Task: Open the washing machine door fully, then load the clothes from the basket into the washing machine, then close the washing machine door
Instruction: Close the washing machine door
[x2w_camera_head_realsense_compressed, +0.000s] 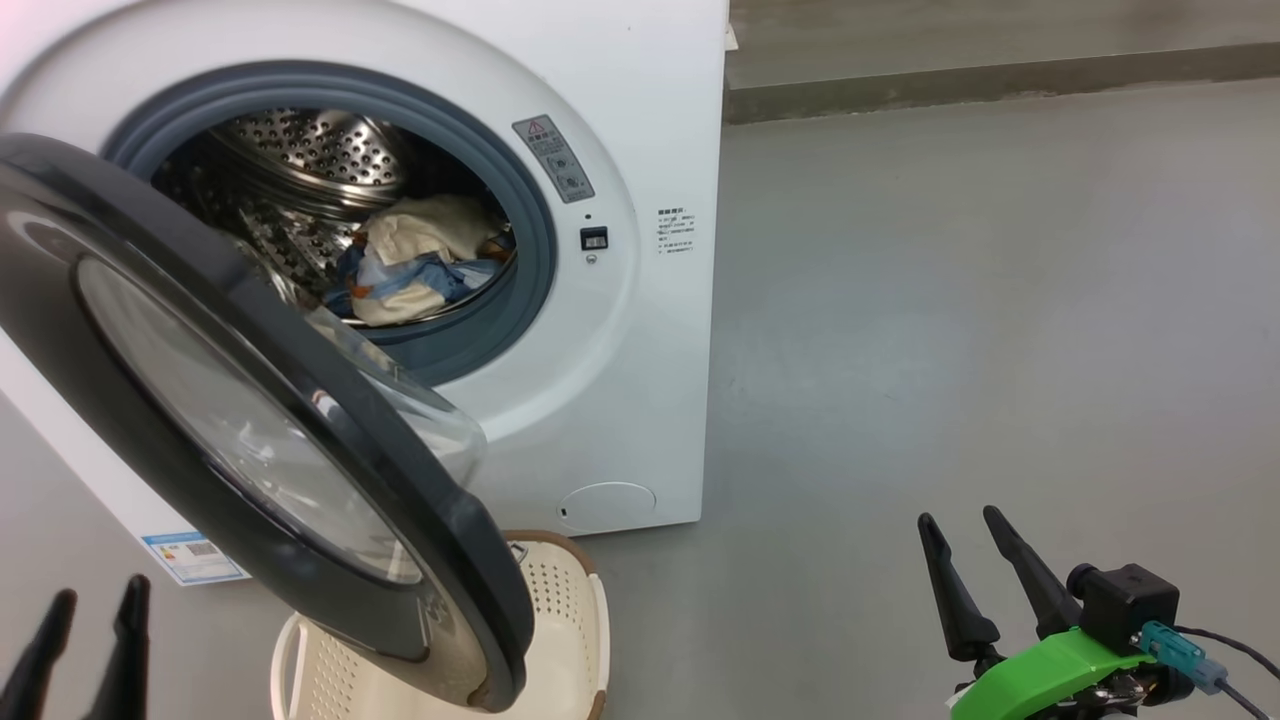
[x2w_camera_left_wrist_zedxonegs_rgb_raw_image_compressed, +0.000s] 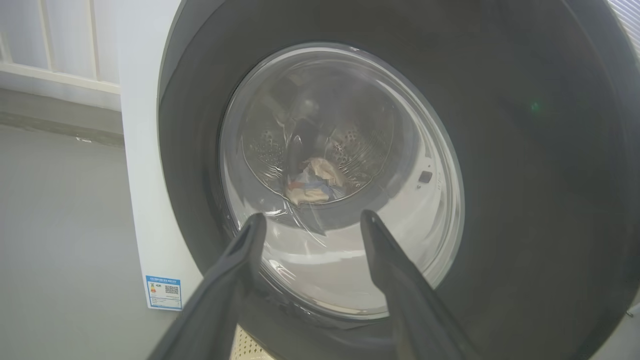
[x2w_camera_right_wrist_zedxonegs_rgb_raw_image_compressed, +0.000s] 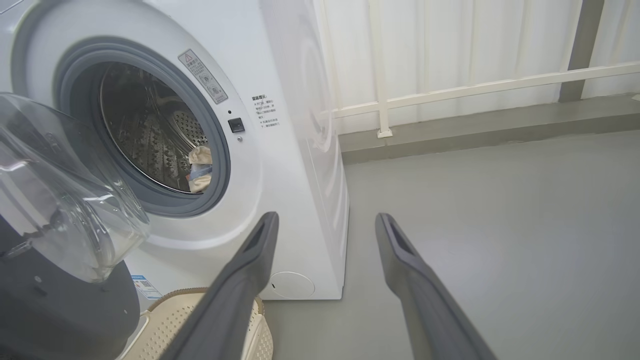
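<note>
So the washing machine (x2w_camera_head_realsense_compressed: 640, 150) sits far left with its steel drum (x2w_camera_head_realsense_compressed: 320, 150) exposed. The clothes (x2w_camera_head_realsense_compressed: 420, 260) are inside it, a cream and blue heap lying at the bottom of the drum, just behind the grey rubber ring (x2w_camera_head_realsense_compressed: 535, 250). The basket (x2w_camera_head_realsense_compressed: 570, 620) is on the floor right in front of the machine. What I can see of its inside is plain perforated plastic, and the rest is hidden by the door.

The washing machine door (x2w_camera_head_realsense_compressed: 400, 480) is swung partway out, angled toward the near right. Its lower edge hangs right over the basket, and its clear glass bowl bulges back toward the opening. There's a gap between the door's free edge and the machine front, about where the round lower flap (x2w_camera_head_realsense_compressed: 607, 505) is.

The left gripper (x2w_camera_head_realsense_compressed: 100, 590) is at the near left, on the outer side of the door. Its fingers are spread and it's holding nothing. From its wrist view the tips point at the glass, but I can't tell if they touch it. The right gripper (x2w_camera_head_realsense_compressed: 958, 516) is at the near right with its fingers also apart and nothing between them, well clear of the machine. The grey floor (x2w_camera_head_realsense_compressed: 950, 300) runs wide all along the machine's right side, out to the far wall.
</note>
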